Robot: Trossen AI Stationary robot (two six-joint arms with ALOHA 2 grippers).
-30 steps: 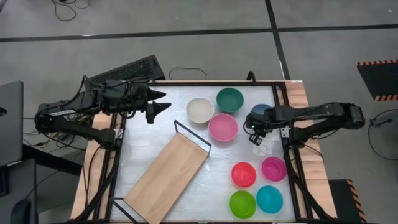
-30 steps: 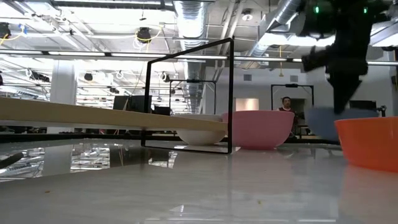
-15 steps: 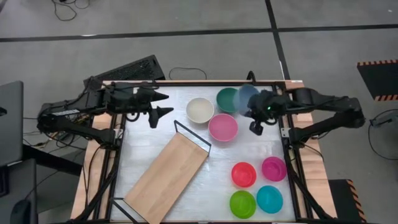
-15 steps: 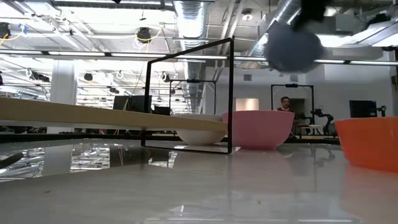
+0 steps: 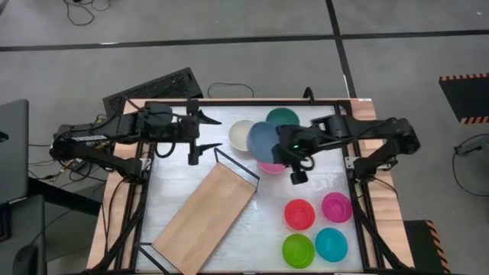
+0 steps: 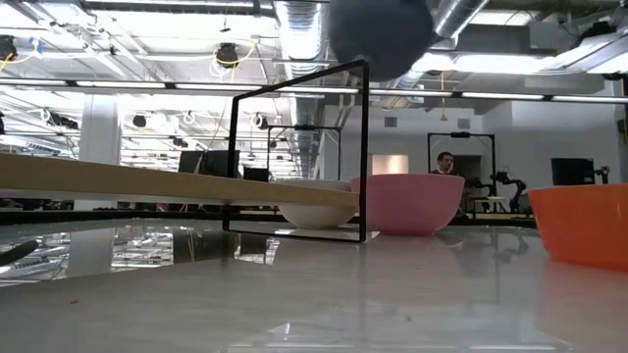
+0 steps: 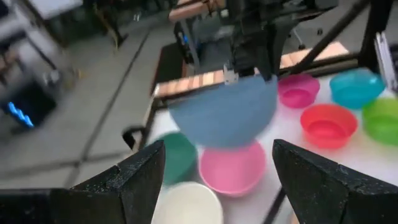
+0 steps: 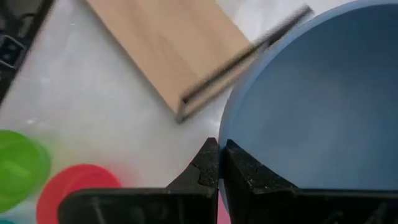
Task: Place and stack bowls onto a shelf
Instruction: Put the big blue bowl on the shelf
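High view puts the greyish blue bowl point(image 5: 262, 142) in the air above the far middle of the table, hanging over the near edge of the light pink bowl point(image 5: 273, 162) and just beside the cream-white bowl point(image 5: 242, 135) and the dark green bowl point(image 5: 283, 118), a short way from the raised wire end of the shelf point(image 5: 206, 218). It is carried tilted, hollow turned partly sideways, which is probably what a pinch on a single point of the rim gives; held high like this it should clear the standing bowls and the black frame on the way to the board. The right gripper point(image 8: 217, 160) has its fingers drawn almost together on that rim, one inside the wall and one outside, and nothing else touches the bowl. The shelf lies slantwise across the left half of the table with no bowl on its board, so stacking has not begun. The red bowl point(image 5: 299, 214), magenta bowl point(image 5: 336, 207), lime green bowl point(image 5: 298, 250) and cyan bowl point(image 5: 331, 244) sit grouped at the near right. The left gripper point(image 5: 200, 138) hovers wide apart and empty near the far left edge, pointing toward the carried bowl.
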